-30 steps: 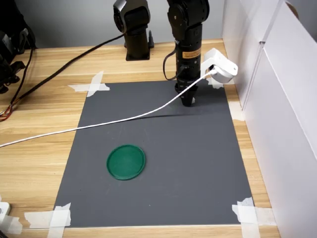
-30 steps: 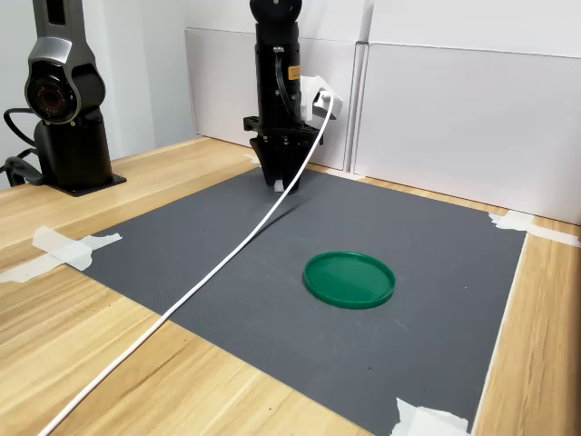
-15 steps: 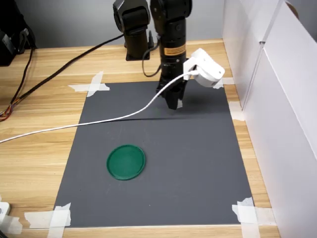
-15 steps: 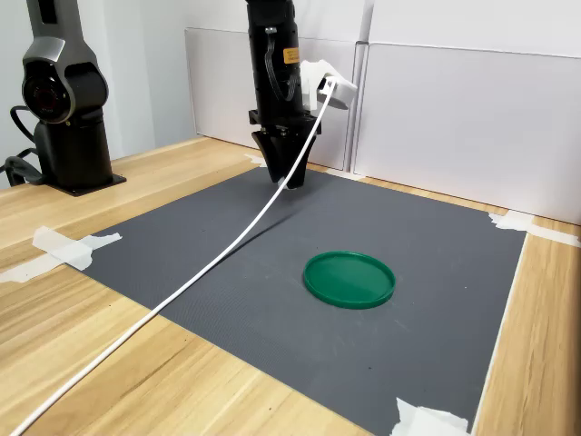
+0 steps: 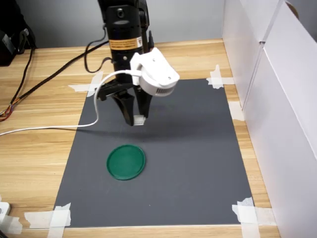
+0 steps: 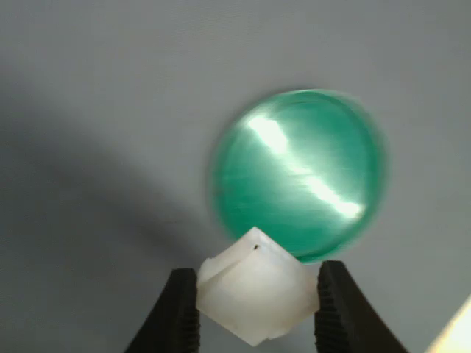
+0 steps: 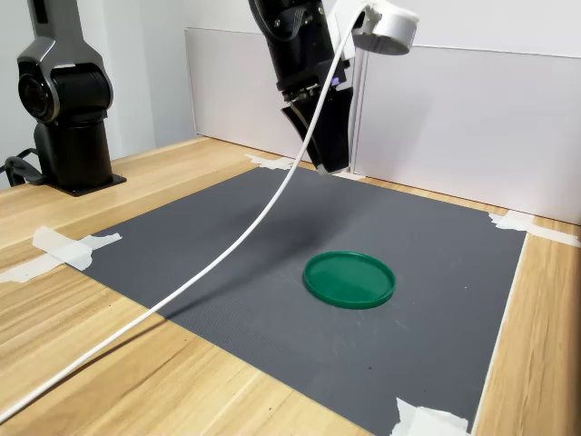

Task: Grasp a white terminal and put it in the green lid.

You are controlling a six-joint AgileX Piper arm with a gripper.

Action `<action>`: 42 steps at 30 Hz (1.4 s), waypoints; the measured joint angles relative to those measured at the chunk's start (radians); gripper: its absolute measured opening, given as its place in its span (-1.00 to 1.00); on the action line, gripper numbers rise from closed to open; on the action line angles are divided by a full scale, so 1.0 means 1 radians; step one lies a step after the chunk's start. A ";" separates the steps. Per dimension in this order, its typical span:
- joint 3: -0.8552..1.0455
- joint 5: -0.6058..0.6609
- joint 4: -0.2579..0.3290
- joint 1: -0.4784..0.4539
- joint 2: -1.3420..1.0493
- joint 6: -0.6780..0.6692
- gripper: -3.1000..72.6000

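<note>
Your pincer point(image 6: 254, 305) is clamped on the white terminal point(image 6: 254, 294) in the air short of the green lid point(image 5: 126, 161), so only lowering and release remain.

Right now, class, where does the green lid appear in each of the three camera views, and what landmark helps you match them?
First exterior view: the green lid lies flat on the gray mat, lower left of centre.
Wrist view: the lid fills the centre, just beyond the white terminal held between the gripper's fingers.
Second exterior view: it lies right of centre.
Shared landmark: the gray mat beneath it.
</note>
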 joint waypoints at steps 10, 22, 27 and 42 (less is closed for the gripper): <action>-0.063 0.009 0.002 -0.111 0.132 -0.031 0.05; -0.066 -0.042 0.002 -0.119 0.243 -0.043 0.05; -0.066 -0.072 0.017 -0.119 0.249 -0.073 0.05; -0.066 -0.043 0.091 -0.119 0.258 -0.220 0.07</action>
